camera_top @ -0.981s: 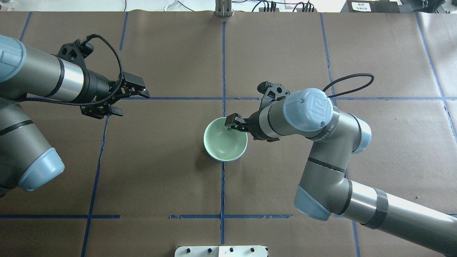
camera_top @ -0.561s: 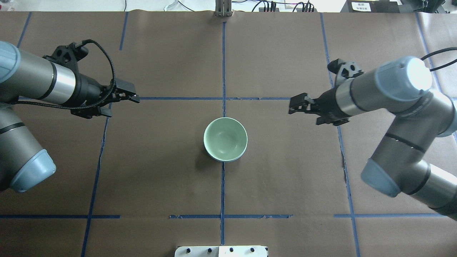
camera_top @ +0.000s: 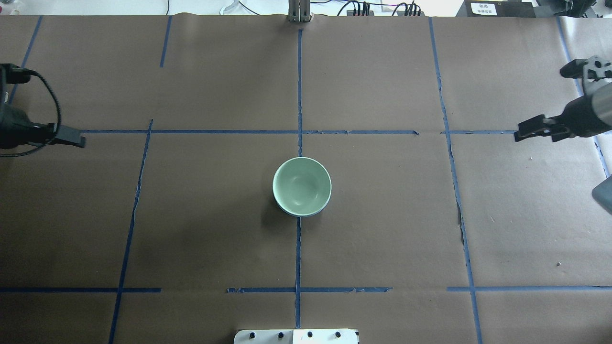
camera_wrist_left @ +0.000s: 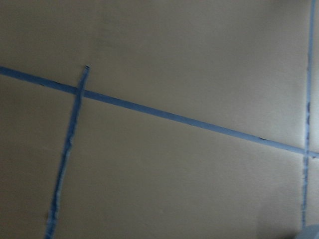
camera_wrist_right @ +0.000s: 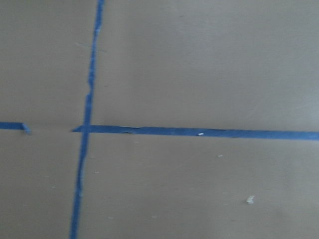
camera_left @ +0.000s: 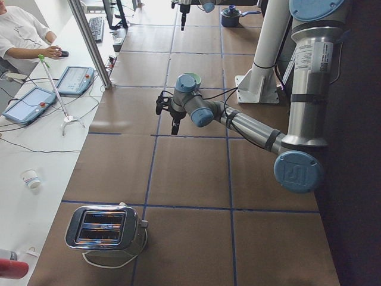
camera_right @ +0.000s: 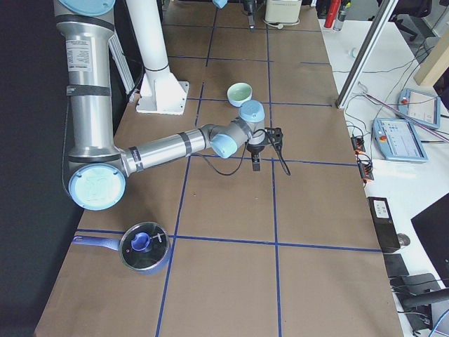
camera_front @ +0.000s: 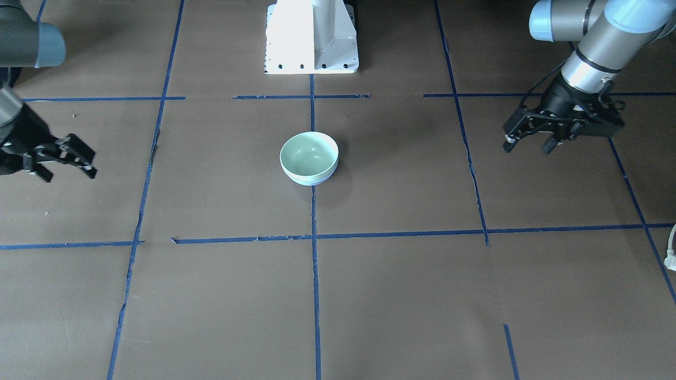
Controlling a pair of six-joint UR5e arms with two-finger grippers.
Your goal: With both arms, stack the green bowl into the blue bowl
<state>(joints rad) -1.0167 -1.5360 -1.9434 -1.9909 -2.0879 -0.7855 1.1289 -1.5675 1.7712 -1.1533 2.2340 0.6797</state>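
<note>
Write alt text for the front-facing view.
The green bowl sits nested in the blue bowl at mid-view. The left gripper, at view right, and the right gripper, at view left, hang open and empty, well apart from the bowls.

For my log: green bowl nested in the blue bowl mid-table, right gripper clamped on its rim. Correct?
Not quite. Front-facing view: the right gripper hangs far aside, jaws open, empty. The green bowl is nested in the blue bowl mid-table.
</note>
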